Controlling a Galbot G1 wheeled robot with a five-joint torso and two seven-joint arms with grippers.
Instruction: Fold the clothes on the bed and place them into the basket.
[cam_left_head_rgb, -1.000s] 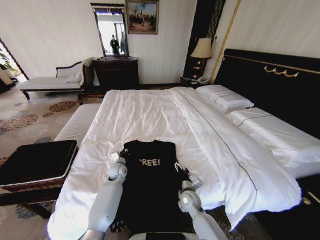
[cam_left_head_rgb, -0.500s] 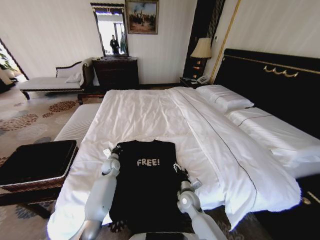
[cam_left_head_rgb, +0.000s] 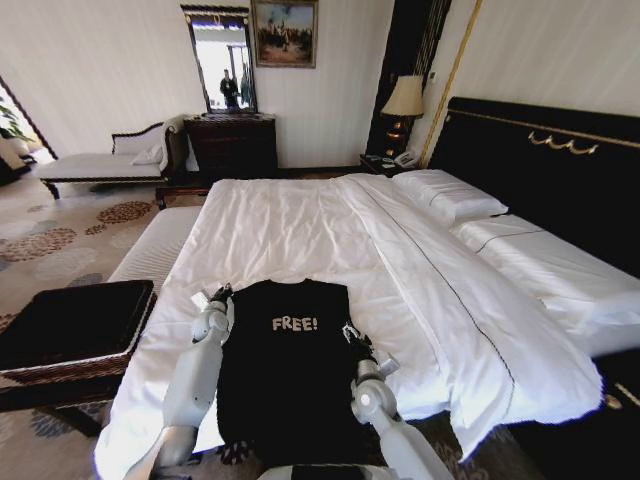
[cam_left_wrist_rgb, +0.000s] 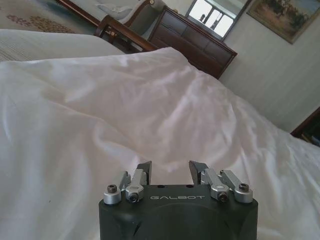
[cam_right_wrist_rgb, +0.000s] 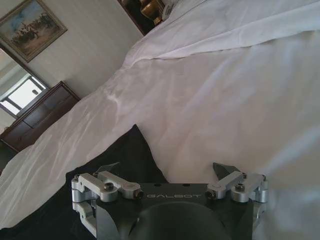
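Note:
The clothes, one black T-shirt (cam_left_head_rgb: 290, 380) with white "FREE!" lettering, lie flat as a long narrow shape at the near side of the bed (cam_left_head_rgb: 300, 230), the lower end hanging over the bed's edge. My left gripper (cam_left_head_rgb: 214, 296) hovers just off the shirt's upper left corner. In the left wrist view the left gripper (cam_left_wrist_rgb: 171, 169) is open over bare white sheet (cam_left_wrist_rgb: 150, 110). My right gripper (cam_left_head_rgb: 352, 336) sits at the shirt's right edge. In the right wrist view the right gripper (cam_right_wrist_rgb: 165, 170) is wide open, with the shirt's edge (cam_right_wrist_rgb: 125, 155) under it. The basket (cam_left_head_rgb: 70, 365) stands left of the bed.
A white-cushioned bench (cam_left_head_rgb: 155, 245) runs along the bed's left side beyond the basket. Pillows (cam_left_head_rgb: 445, 195) and the black headboard (cam_left_head_rgb: 540, 170) are on the right. A dresser (cam_left_head_rgb: 232, 145), a chaise (cam_left_head_rgb: 100, 165) and a lamp (cam_left_head_rgb: 404, 98) line the far wall.
My left gripper has slid left at the shirt's upper left corner, and the whole lettering now shows. The right arm has barely shifted.

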